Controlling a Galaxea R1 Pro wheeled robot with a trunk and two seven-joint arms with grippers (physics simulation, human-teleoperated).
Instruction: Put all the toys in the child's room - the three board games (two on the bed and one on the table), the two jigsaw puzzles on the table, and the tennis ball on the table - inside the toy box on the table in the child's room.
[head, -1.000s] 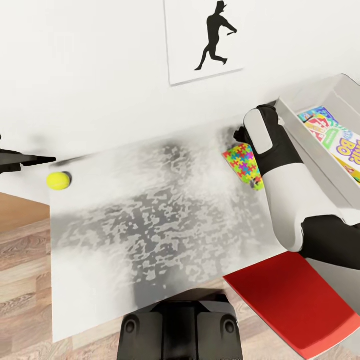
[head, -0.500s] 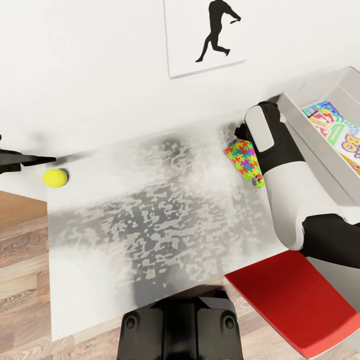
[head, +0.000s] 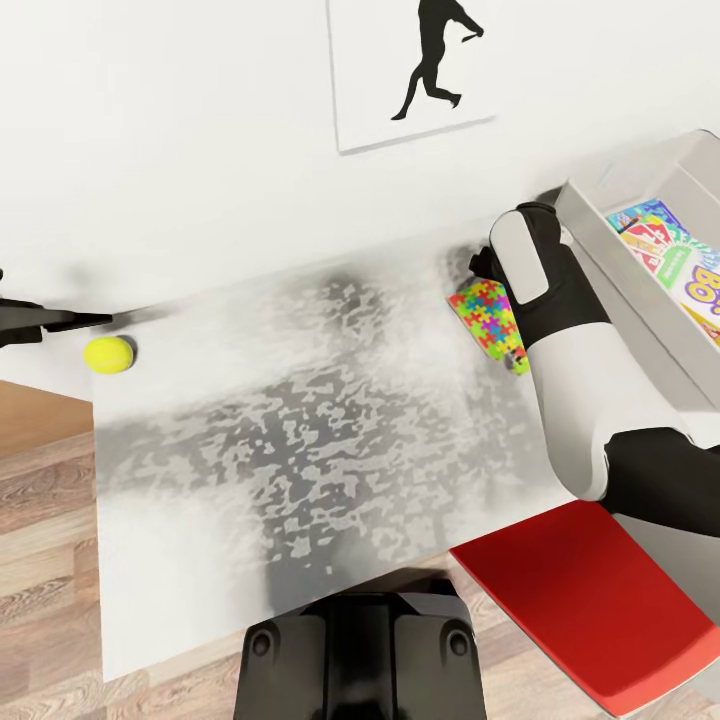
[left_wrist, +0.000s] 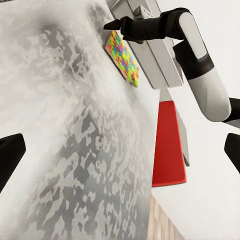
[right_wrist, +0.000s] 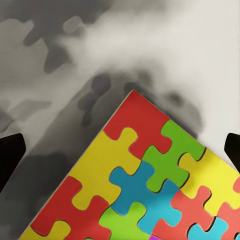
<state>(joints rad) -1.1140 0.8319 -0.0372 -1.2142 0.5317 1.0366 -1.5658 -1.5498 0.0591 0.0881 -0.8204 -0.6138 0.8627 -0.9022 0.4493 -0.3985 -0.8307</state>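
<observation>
A yellow tennis ball (head: 108, 354) rests near the table's left edge. My left gripper (head: 95, 320) hovers just behind it and is open, its fingertips far apart in the left wrist view (left_wrist: 121, 152). A colourful jigsaw puzzle (head: 487, 318) lies at the table's right end beside the grey toy box (head: 640, 300). The box holds a bright board game (head: 680, 265). My right gripper (right_wrist: 121, 152) is open right above the puzzle's corner (right_wrist: 150, 185), one fingertip on each side. In the head view my right wrist hides its fingers. The left wrist view shows that gripper (left_wrist: 112, 24) over the puzzle (left_wrist: 122, 57).
The grey mottled table (head: 300, 450) stands against a white wall with a silhouette poster (head: 420, 70). A red flat seat-like surface (head: 590, 600) sits below the table's front right corner. Wooden floor (head: 40, 500) shows at the left. My base (head: 360, 655) is at the table's front edge.
The whole view has shifted slightly, so the camera moved. The right gripper holds its place relative to the puzzle, but the ball now appears slightly nearer to the left gripper.
</observation>
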